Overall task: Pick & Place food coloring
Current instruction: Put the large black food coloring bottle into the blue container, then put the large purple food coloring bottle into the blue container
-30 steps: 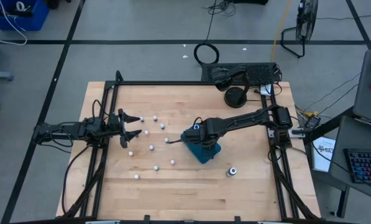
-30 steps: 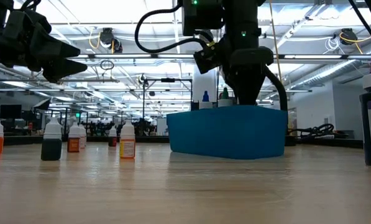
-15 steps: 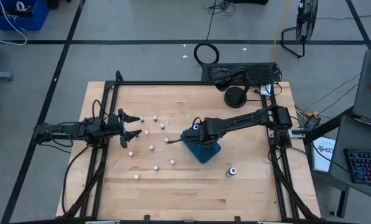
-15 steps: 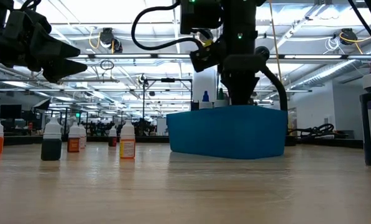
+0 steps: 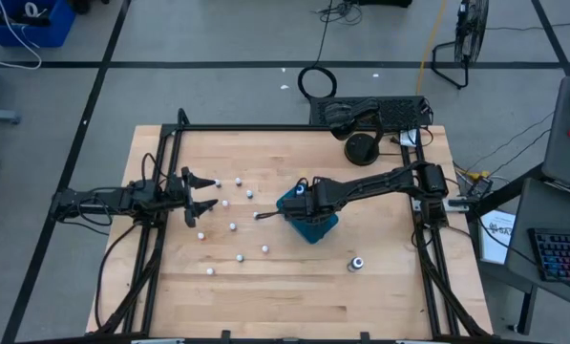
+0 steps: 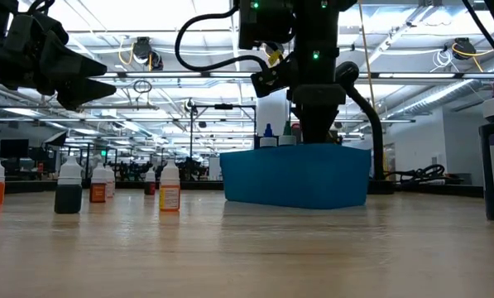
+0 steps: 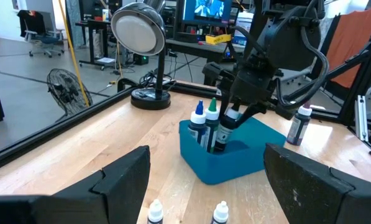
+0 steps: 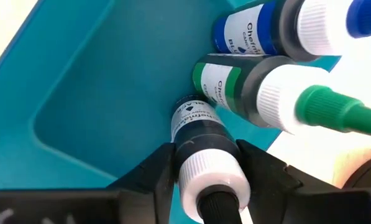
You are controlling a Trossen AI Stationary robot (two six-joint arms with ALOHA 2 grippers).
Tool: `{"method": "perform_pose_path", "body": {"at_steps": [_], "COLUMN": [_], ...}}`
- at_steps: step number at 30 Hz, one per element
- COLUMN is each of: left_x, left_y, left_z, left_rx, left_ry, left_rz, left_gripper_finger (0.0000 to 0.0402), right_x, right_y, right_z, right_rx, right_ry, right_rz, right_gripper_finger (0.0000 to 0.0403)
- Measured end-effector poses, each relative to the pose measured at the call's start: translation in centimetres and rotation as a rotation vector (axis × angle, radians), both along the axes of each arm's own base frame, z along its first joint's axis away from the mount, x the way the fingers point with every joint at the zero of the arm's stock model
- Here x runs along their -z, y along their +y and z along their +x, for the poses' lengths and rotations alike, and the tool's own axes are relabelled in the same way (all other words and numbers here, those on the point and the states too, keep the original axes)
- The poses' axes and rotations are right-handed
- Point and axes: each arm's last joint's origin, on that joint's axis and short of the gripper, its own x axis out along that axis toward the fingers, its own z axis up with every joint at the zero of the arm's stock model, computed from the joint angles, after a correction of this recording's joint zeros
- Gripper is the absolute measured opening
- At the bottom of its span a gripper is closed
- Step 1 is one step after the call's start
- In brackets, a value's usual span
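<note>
Right now the right gripper [image 8: 207,163] is down inside the teal box [image 5: 310,224], near the middle of the desk [image 5: 294,287], with its fingers either side of a black food coloring bottle [image 8: 201,140]. That bottle stands on the box floor beside a green-capped bottle [image 7: 212,124] and a blue-capped one [image 7: 199,122]. The fingers look to be touching its neck, though I cannot tell whether they are gripping or just letting go.

So three bottles seem to be in the box. Out on the wood, toward nine o'clock from the box, a scatter of white-capped bottles [image 5: 233,226] waits upright, well apart from one another; I count around eleven in the high view, including an orange one [image 6: 170,185] and a dark green one [image 6: 68,186] seen from desk level. One more bottle [image 5: 357,263] with a darker cap stands alone at about four o'clock from the box.

The left gripper [image 5: 200,194] hovers with its fingers spread wide at the nine o'clock side of the desk, just by the nearest loose bottles, holding nothing.

By my reckoning the job is under halfway: most of the bottles have yet to be carried over
</note>
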Motion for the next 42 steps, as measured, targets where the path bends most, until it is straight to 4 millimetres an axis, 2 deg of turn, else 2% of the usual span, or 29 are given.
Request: {"method": "perform_pose_path", "body": {"at_steps": [5, 9, 18, 26, 29, 32, 35, 42], "left_x": [0.0, 0.0, 0.0, 0.0, 0.0, 0.0, 0.0, 0.0], "left_y": [0.0, 0.0, 0.0, 0.0, 0.0, 0.0, 0.0, 0.0], "left_z": [0.0, 0.0, 0.0, 0.0, 0.0, 0.0, 0.0, 0.0], "left_rx": [0.0, 0.0, 0.0, 0.0, 0.0, 0.0, 0.0, 0.0], "left_ry": [0.0, 0.0, 0.0, -0.001, -0.001, -0.001, -0.001, -0.001], "left_rz": [0.0, 0.0, 0.0, 0.0, 0.0, 0.0, 0.0, 0.0], "left_gripper_finger": [0.0308, 0.0308, 0.0308, 0.0308, 0.0308, 0.0308, 0.0308, 0.0308], "right_x": [0.4, 0.1, -0.9, -4.9, -6.9, -8.7, -9.9, -9.9], "right_y": [0.0, 0.0, -0.1, -0.4, -0.1, 0.9, 3.1, 8.8], "right_z": [0.0, 0.0, -0.5, -3.0, -4.8, -6.5, -7.8, -9.2], "right_rx": [0.001, 0.001, 0.022, 0.15, 0.273, 0.436, 0.484, 0.508], "right_ry": [0.012, 0.004, -0.004, -0.043, -0.042, -0.039, -0.04, -0.033], "right_rz": [0.012, 0.009, 0.01, 0.023, 0.129, 0.277, 0.338, 0.339], "right_gripper_finger": [0.0239, 0.0271, 0.026, 0.0251, 0.0251, 0.0251, 0.0251, 0.0251]}}
